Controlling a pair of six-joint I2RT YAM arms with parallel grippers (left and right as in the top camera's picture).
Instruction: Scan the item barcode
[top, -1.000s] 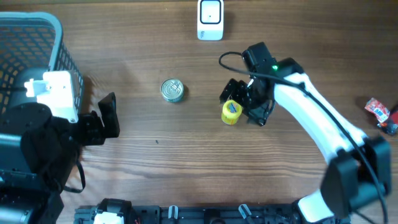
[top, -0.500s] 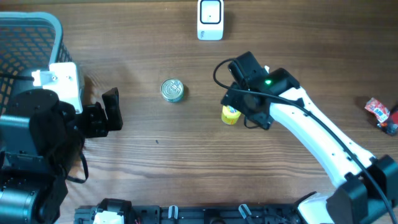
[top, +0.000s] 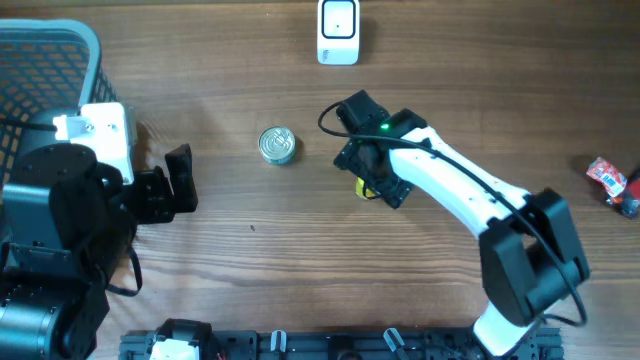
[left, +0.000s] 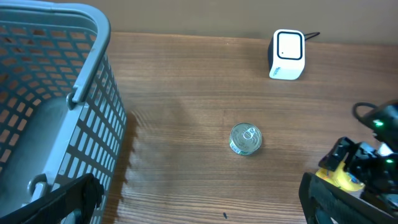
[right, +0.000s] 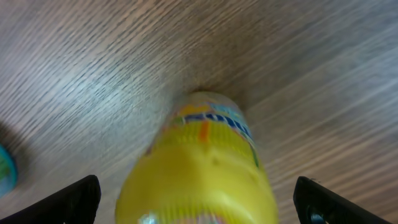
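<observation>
A small yellow plastic bottle (right: 205, 162) is seen on the brown wooden table (top: 250, 260), in the middle of the overhead frame. The right gripper (top: 372, 172) is held over it, jaws spread wide on both sides, nothing grasped. The left gripper (top: 180, 182), at the left, is spread wide and empty too. The white box scanner (top: 338, 30) is found at the top middle, well apart. Nothing is scanned yet: the bottle must be gripped, lifted and shown to it.

I've swung my right pincer (top: 368, 172) leftward, so the bottle (right: 199, 162) now sits straight beneath it, between its wide-spread fingers, nearly hidden from overhead. My left pincer (top: 172, 182) shifted slightly.
</observation>
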